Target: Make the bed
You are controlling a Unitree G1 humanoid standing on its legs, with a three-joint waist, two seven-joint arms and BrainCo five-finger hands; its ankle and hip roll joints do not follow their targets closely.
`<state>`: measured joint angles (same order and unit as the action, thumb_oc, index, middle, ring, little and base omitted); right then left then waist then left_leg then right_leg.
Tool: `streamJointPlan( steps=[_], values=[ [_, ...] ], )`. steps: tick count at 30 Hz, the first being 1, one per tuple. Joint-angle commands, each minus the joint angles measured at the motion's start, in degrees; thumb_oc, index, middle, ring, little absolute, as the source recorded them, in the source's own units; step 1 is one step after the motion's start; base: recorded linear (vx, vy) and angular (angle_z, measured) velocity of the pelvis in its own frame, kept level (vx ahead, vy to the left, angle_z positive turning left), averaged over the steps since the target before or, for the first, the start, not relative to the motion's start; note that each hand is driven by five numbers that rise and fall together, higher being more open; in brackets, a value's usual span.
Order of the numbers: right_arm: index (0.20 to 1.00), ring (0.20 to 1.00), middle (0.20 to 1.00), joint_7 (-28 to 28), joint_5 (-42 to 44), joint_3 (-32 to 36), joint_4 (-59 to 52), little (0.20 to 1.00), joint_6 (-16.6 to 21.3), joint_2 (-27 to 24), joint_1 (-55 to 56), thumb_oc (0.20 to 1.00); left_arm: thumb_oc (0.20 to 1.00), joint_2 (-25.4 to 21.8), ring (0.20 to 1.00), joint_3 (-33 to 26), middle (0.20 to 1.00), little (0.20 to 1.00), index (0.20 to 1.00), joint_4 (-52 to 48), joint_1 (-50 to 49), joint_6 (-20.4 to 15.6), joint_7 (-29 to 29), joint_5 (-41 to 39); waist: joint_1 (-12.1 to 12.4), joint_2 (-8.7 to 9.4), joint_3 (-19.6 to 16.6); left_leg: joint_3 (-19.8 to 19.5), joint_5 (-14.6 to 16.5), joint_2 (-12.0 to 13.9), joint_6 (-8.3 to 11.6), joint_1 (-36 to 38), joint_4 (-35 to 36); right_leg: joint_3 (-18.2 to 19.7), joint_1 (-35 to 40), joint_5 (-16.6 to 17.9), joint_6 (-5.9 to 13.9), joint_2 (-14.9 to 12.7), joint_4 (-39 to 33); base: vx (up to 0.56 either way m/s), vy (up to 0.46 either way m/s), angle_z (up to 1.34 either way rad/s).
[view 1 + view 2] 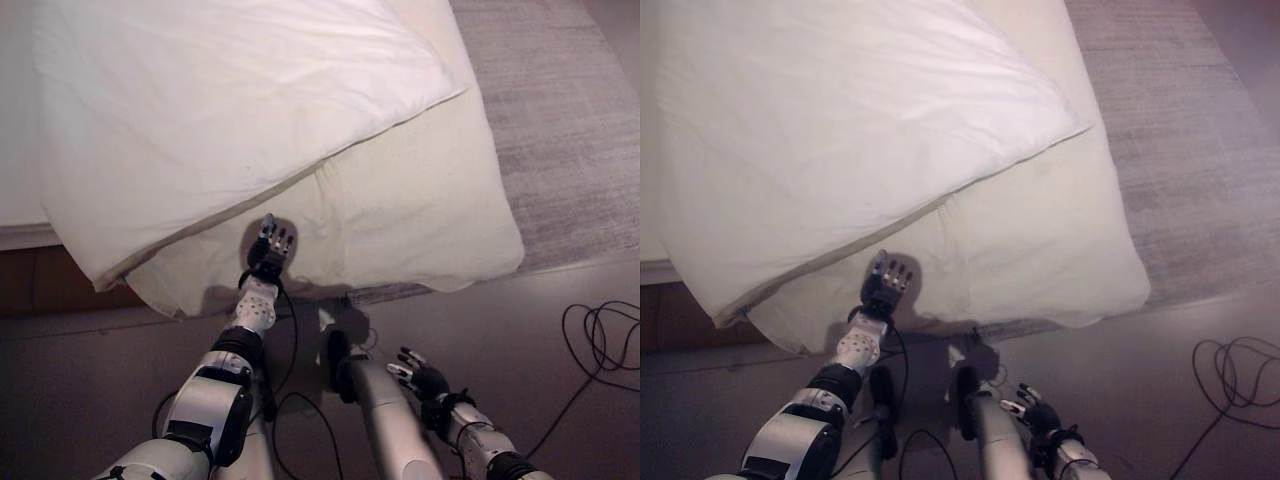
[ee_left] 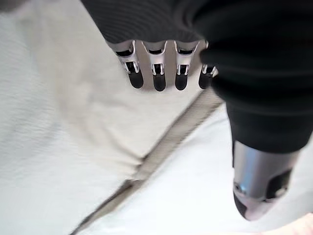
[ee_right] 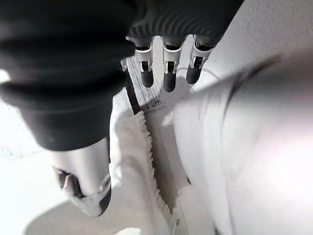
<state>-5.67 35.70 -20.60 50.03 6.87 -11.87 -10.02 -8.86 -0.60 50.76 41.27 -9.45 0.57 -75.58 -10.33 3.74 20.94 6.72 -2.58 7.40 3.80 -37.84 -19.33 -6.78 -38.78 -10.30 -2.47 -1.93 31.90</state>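
A white duvet (image 1: 230, 110) lies over the bed, its lower edge running diagonally across a cream cover (image 1: 420, 210) that hangs over the bed's near corner. My left hand (image 1: 268, 250) is raised against the cream cover just below the duvet's edge. Its fingers (image 2: 157, 73) are straight and hold nothing, and a cloth seam (image 2: 166, 147) runs past them. My right hand (image 1: 420, 378) hangs low over the floor in front of the bed, apart from the bedding. Its fingers (image 3: 168, 73) are relaxed and empty.
A grey rug (image 1: 570, 130) lies to the right of the bed, and its edge (image 3: 146, 142) shows beyond my right hand. The brown wooden bed frame (image 1: 40, 280) shows at the left under the bedding. Dark floor runs along the bed's near side.
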Motion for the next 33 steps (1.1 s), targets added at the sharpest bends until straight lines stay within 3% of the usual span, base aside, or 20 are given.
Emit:
streamJointPlan(
  steps=[1,18,32,33],
  values=[
    [1.000,1.000,1.000,0.5,1.4,-0.9,-3.2,1.000,2.4,-0.6,2.5,1.000,1.000,0.1,1.000,-0.5,1.000,1.000,1.000,1.7,4.3,-1.7,1.8,-2.2,-1.2,0.22,-4.5,2.6,6.9,-0.1,-2.00,-1.2,-5.4,1.8,-0.6,8.8,6.87,-0.9,-9.8,0.02,0.011,-0.04],
    [1.000,1.000,1.000,0.6,1.9,-2.1,-7.0,1.000,2.9,-1.0,3.5,1.000,1.000,-7.3,1.000,-3.4,1.000,1.000,1.000,-0.2,10.4,-5.0,4.9,-5.9,-2.0,1.18,-3.3,1.9,6.4,0.7,-1.29,-5.9,-6.7,1.2,-4.6,9.3,6.56,-0.4,-9.6,0.01,-0.013,-0.03],
    [1.000,1.000,1.000,1.4,2.8,-3.7,-9.2,1.000,2.3,-1.6,4.0,1.000,1.000,-7.7,1.000,-2.1,1.000,1.000,1.000,1.0,15.2,-8.3,-4.4,-4.3,-1.8,0.03,-3.5,1.0,7.3,0.9,-0.66,-7.9,-7.2,1.0,-6.6,8.5,7.07,-0.6,-8.4,0.01,-0.001,0.00],
    [1.000,1.000,1.000,1.6,3.0,-3.7,-9.3,1.000,2.3,-1.7,3.9,1.000,1.000,-7.2,1.000,-2.0,1.000,1.000,1.000,1.1,15.5,-8.9,-5.9,-4.0,-1.8,0.13,-3.2,1.6,6.1,0.9,-1.09,-8.6,-7.3,0.5,-7.0,9.5,6.64,-0.9,-8.6,-0.07,-0.003,0.01]
  ],
)
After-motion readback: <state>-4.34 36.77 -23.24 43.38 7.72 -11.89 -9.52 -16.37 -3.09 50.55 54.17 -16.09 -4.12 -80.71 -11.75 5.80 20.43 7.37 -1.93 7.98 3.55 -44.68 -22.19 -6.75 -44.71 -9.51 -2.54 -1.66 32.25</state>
